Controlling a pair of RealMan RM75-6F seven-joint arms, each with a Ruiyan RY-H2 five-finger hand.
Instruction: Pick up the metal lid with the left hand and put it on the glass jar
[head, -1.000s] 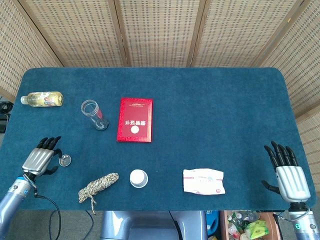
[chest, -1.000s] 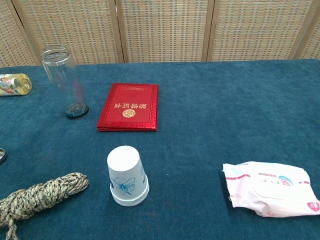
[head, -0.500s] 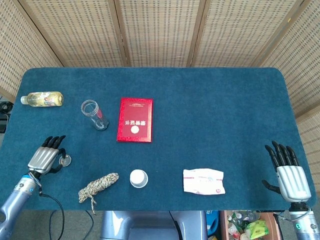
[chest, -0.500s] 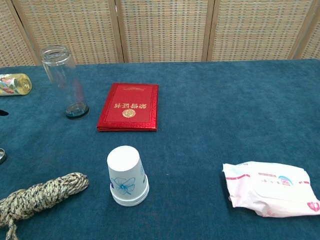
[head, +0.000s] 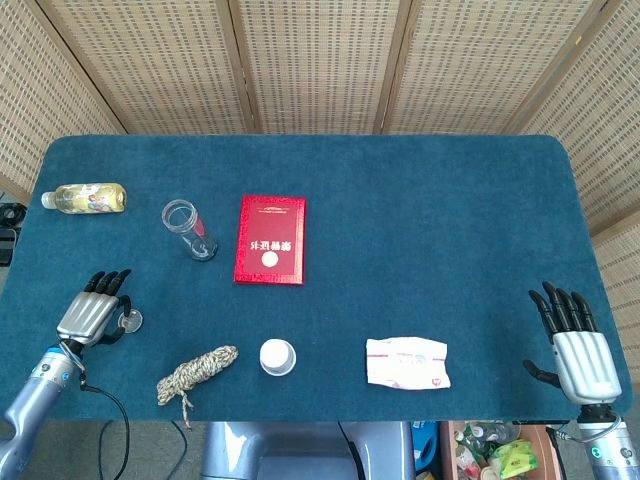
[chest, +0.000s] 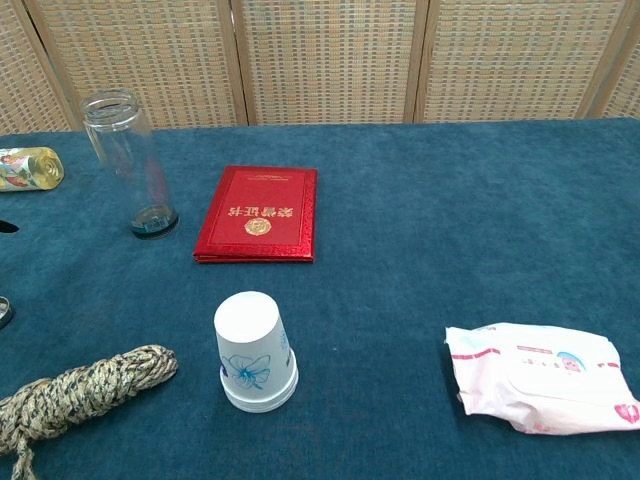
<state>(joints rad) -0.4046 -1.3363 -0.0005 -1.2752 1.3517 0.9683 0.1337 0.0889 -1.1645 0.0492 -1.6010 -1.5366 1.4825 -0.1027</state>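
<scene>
The small round metal lid (head: 132, 321) lies flat on the blue cloth near the table's front left; only its edge (chest: 3, 312) shows in the chest view. My left hand (head: 92, 317) is right beside the lid on its left, fingers slightly curled and close together, thumb close under the lid, holding nothing. One dark fingertip (chest: 6, 226) pokes in at the chest view's left border. The glass jar (head: 189, 229) (chest: 128, 165) stands upright and uncovered, further back and to the right of the lid. My right hand (head: 578, 345) rests open at the front right corner.
A red booklet (head: 270, 240) lies right of the jar. An upturned paper cup (head: 278, 357), a coil of rope (head: 197, 372) and a pack of wipes (head: 407, 362) line the front edge. A yellow bottle (head: 86, 198) lies at the far left.
My left hand has slid a little to the right, up against the lid, and its fingertip has come into the chest view. The lid, the jar and the right hand have not moved.
</scene>
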